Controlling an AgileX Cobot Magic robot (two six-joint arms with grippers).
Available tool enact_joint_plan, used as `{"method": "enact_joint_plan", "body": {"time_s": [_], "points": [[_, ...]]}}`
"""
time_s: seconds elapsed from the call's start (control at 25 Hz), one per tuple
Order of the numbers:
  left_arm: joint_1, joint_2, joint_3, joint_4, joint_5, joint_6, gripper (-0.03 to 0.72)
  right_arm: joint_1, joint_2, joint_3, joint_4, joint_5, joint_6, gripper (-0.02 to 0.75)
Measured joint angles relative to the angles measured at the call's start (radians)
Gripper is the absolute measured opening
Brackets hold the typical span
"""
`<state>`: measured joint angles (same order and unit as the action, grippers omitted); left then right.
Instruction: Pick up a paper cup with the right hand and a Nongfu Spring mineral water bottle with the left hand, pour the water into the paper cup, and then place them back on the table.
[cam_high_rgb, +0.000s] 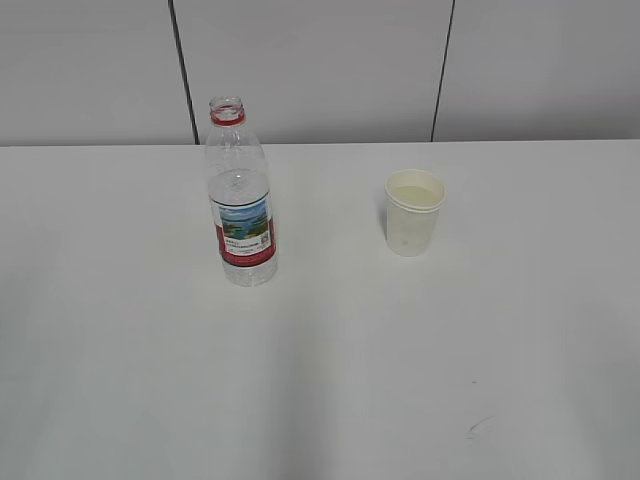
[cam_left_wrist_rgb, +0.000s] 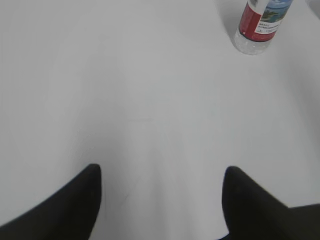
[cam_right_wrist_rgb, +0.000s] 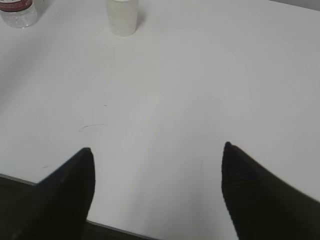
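The Nongfu Spring mineral water bottle (cam_high_rgb: 240, 195) stands upright and uncapped on the white table (cam_high_rgb: 320, 380), left of centre. Its base also shows in the left wrist view (cam_left_wrist_rgb: 259, 26) and the right wrist view (cam_right_wrist_rgb: 18, 11). The paper cup (cam_high_rgb: 413, 211) stands upright to its right and holds liquid; it also shows in the right wrist view (cam_right_wrist_rgb: 122, 16). My left gripper (cam_left_wrist_rgb: 161, 172) is open and empty, well short of the bottle. My right gripper (cam_right_wrist_rgb: 157, 152) is open and empty over the table's near edge, far from the cup. Neither arm shows in the exterior view.
A grey panelled wall (cam_high_rgb: 320, 70) runs behind the table. Faint scuff marks (cam_high_rgb: 478, 428) lie at the front right of the tabletop. The table's front edge (cam_right_wrist_rgb: 115, 227) shows under my right gripper.
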<state>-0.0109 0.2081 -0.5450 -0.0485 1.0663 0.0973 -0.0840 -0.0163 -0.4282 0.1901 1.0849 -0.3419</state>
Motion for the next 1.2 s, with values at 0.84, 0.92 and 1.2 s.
{"method": "enact_joint_plan", "body": {"time_s": [0.84, 0.92, 1.2], "points": [[-0.005, -0.222, -0.001, -0.001, 0.01, -0.001, 0.455, 0.002, 0.0, 0.0, 0.002, -0.003, 0.002, 0.582], [-0.006, -0.222, -0.001, -0.001, 0.01, -0.001, 0.455, 0.002, 0.0, 0.0, 0.002, -0.003, 0.002, 0.582], [-0.006, -0.222, -0.001, -0.001, 0.01, -0.001, 0.447, 0.002, 0.0, 0.0, 0.002, -0.003, 0.004, 0.582]]}}
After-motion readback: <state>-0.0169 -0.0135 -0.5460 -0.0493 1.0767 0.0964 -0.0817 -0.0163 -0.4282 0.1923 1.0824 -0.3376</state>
